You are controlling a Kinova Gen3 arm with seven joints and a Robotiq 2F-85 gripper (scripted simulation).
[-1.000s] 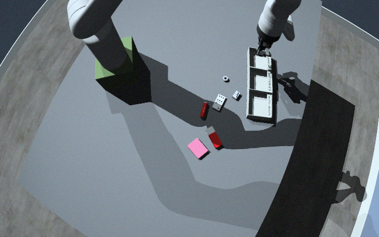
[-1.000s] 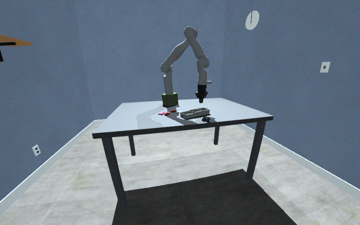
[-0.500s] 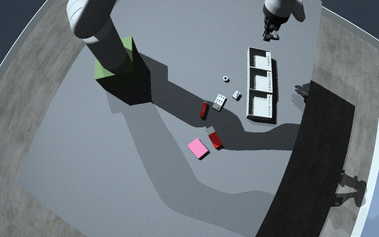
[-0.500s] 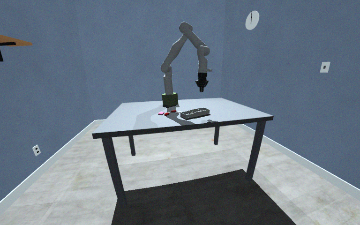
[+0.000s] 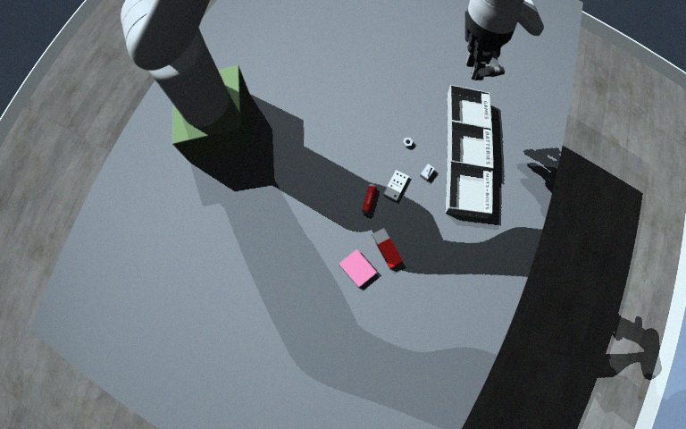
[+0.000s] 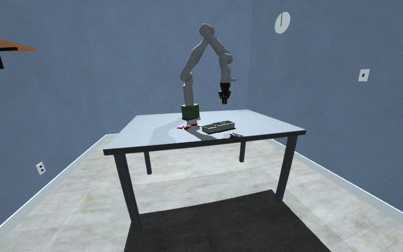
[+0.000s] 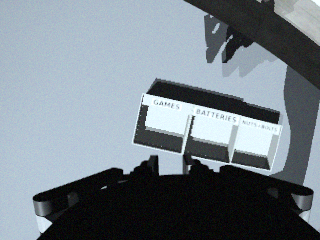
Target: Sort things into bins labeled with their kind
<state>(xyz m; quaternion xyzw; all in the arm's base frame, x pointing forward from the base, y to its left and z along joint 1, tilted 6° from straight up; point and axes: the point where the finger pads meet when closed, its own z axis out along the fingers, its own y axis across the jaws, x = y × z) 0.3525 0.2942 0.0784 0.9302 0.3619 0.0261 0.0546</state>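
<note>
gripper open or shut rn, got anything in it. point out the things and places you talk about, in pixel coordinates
Gripper (image 5: 484,73) (image 6: 224,103) (image 7: 170,165): partly open, nothing between the fingers.

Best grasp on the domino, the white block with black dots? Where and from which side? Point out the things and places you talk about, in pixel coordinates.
Come straight down on the domino (image 5: 397,185), fingers on its two long edges at mid-length. In the top view it lies flat, dotted face up, so its narrower width probably suits the gripper (image 5: 486,71) (image 6: 224,102) (image 7: 170,165) best. The red cylinder (image 5: 370,198) sits close beside one long edge, so that finger likely needs care.
</note>
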